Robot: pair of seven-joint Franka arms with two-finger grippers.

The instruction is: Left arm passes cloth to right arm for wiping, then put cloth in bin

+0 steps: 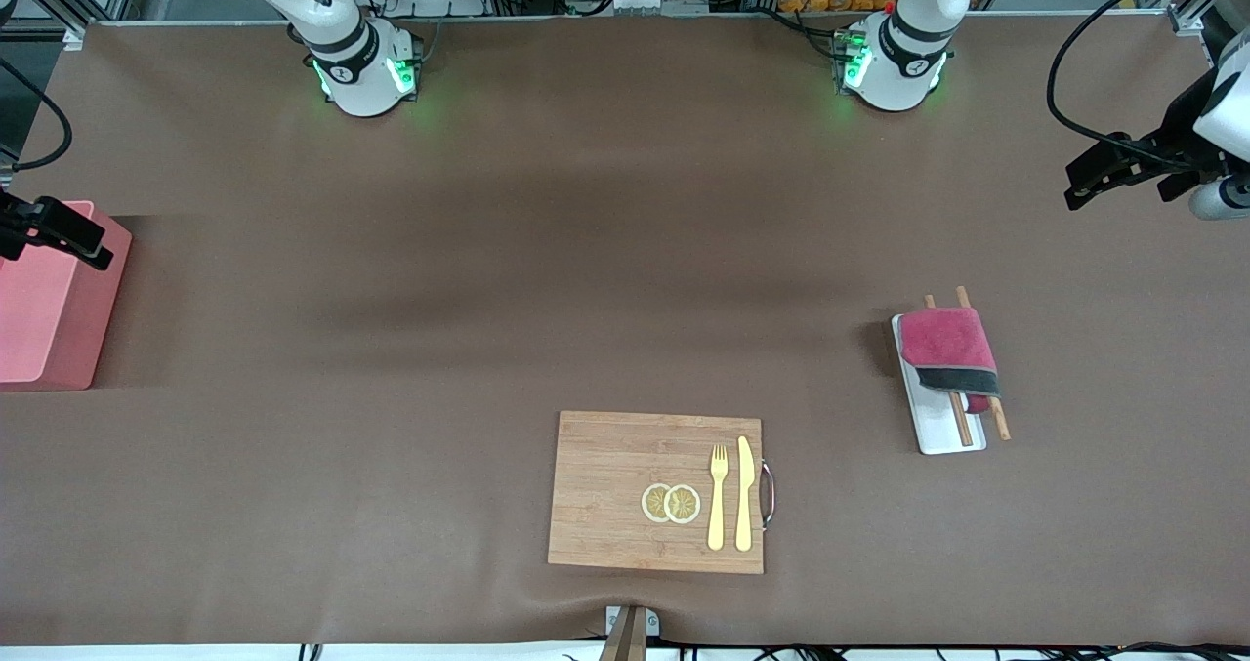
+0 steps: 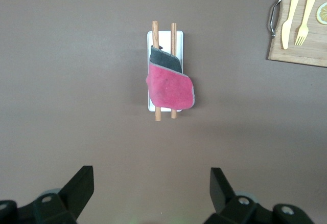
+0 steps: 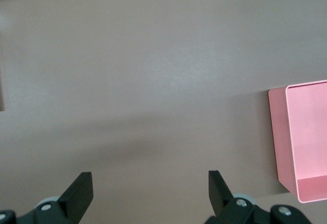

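The crimson cloth (image 1: 949, 351) with a dark grey band lies folded on a white tray (image 1: 939, 436), draped over two wooden chopsticks (image 1: 961, 419), toward the left arm's end of the table. In the left wrist view the cloth (image 2: 170, 86) sits well ahead of my left gripper (image 2: 152, 175), which is open and empty. That left gripper (image 1: 1084, 181) hangs in the air at the table's edge, apart from the cloth. The pink bin (image 1: 39, 319) stands at the right arm's end. My right gripper (image 1: 86, 241) hovers over the bin's rim (image 3: 278, 132), open and empty (image 3: 150, 178).
A wooden cutting board (image 1: 605, 485) lies near the front edge, carrying a yellow fork (image 1: 718, 497), a yellow knife (image 1: 744, 493) and two lemon slices (image 1: 670, 503). The board (image 2: 306, 52) also shows in the left wrist view. Brown mat covers the table.
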